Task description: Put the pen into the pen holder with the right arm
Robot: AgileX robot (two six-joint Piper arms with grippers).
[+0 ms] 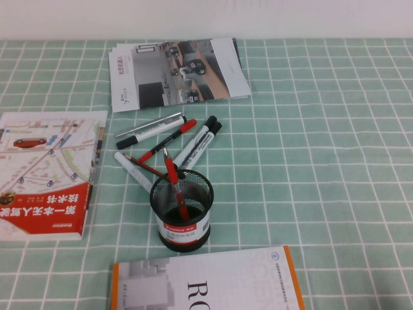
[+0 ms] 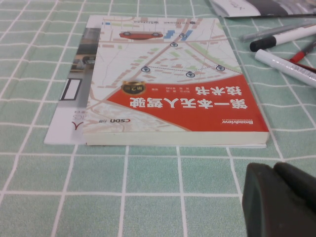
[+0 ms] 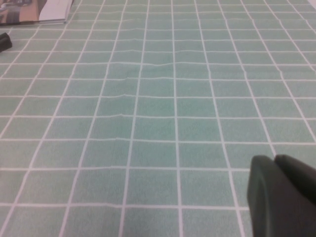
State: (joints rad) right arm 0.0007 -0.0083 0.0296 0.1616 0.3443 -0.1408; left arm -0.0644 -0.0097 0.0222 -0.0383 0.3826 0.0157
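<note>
The slim red pen point(image 1: 175, 186) stands tilted inside the black wire-mesh pen holder point(image 1: 181, 223) at the table's middle, its thin tip sticking up above the rim. Neither arm shows in the high view. My right gripper point(image 3: 275, 160) shows only in the right wrist view, shut and empty, low over bare green checked cloth. My left gripper point(image 2: 274, 169) shows in the left wrist view, shut and empty, near the edge of a red and white book point(image 2: 173, 84).
Behind the holder lie several markers point(image 1: 197, 143) and a thin black-and-red marker point(image 1: 166, 139). A brochure point(image 1: 177, 71) lies at the back, the red book point(image 1: 45, 174) at the left, and an orange-edged book point(image 1: 206, 284) at the front.
</note>
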